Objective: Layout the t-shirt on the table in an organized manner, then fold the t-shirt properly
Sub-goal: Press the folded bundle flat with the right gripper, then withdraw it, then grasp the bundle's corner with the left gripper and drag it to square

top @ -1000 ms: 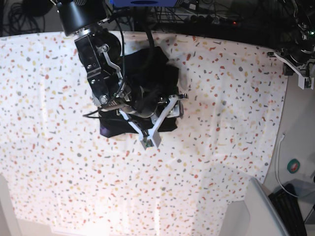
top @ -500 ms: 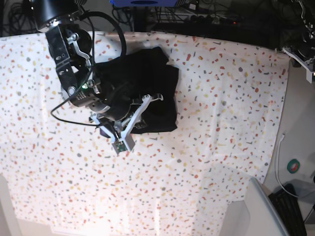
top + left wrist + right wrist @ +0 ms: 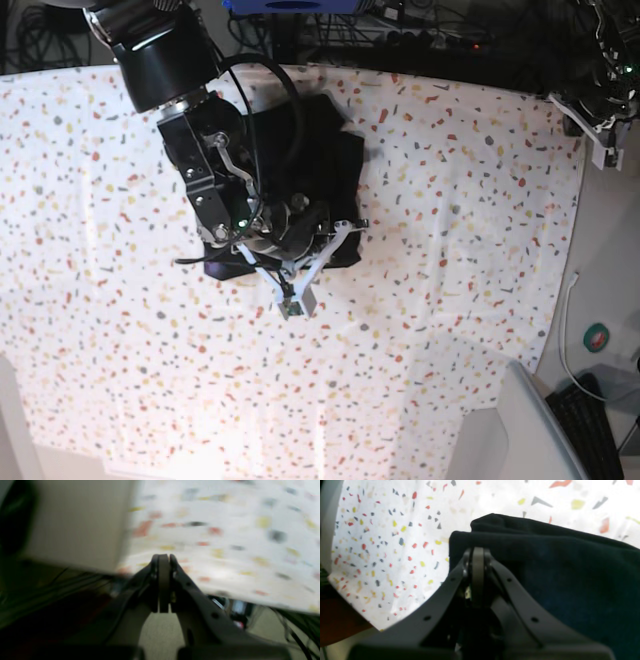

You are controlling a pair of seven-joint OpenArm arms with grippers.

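t-shirt [image 3: 330,165]: folded bundle lying on the table [image 3: 450,250], toward its far middle.
right gripper [image 3: 293,303]: over the bundle's near edge, arm reaching in from the far left and hiding much of the shirt.
left gripper [image 3: 605,150]: off the table's far right corner (well apart from the shirt).

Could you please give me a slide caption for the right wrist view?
Right gripper, jaws shut, above the folded black t-shirt on the speckled table.

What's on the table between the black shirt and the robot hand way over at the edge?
Nothing: in the base view, only bare speckled table lies between t-shirt and left gripper.
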